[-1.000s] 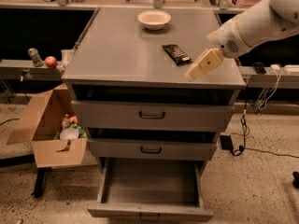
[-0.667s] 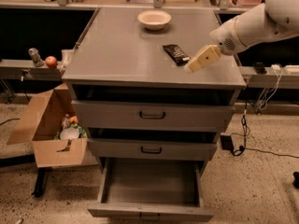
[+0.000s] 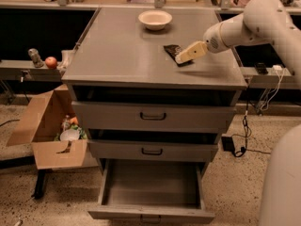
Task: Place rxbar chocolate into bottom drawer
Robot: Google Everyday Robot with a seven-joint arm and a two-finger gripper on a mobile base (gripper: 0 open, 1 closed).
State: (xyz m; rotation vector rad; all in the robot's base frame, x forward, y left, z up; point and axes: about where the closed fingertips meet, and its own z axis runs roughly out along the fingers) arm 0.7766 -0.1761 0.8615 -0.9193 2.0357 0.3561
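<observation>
The rxbar chocolate, a flat black-wrapped bar, lies on the grey cabinet top, right of centre and in front of the bowl. My gripper, cream-coloured on a white arm coming in from the right, sits at the bar's right end and covers part of it. The bottom drawer is pulled out at floor level, and its wide grey interior shows nothing inside.
A cream round bowl stands at the back of the cabinet top. The two upper drawers are partly open. An open cardboard box with items sits on the floor at left. Cables and a power brick lie at right.
My gripper has moved left and down from beside the bar's right side to its right end. The bar, bowl and drawers have not moved.
</observation>
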